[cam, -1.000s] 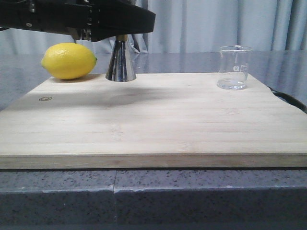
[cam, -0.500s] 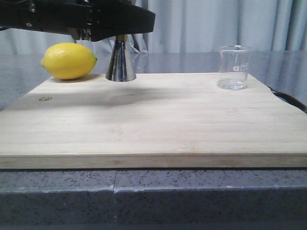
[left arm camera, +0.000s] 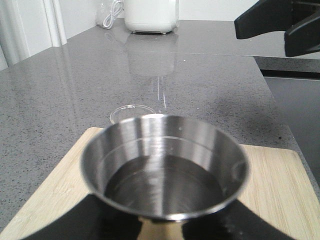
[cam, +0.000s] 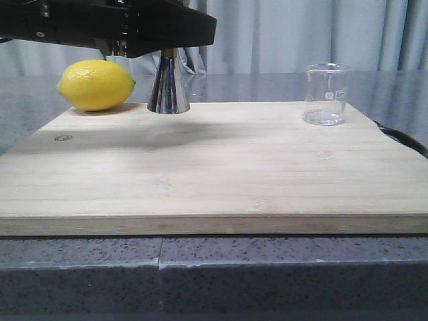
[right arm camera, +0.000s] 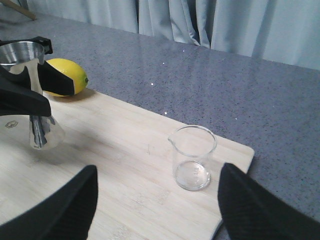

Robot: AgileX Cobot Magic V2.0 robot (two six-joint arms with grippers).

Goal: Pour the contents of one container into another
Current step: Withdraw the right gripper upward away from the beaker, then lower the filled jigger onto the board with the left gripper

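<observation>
Jigger [cam: 168, 87] top hidden behind left arm [cam: 107, 25]

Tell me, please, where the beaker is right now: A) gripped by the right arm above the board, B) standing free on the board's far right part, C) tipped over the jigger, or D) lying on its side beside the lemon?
B: the beaker stands upright on the board, untouched; the right gripper is open and short of it, while the left gripper closes around the jigger by the lemon.
</observation>
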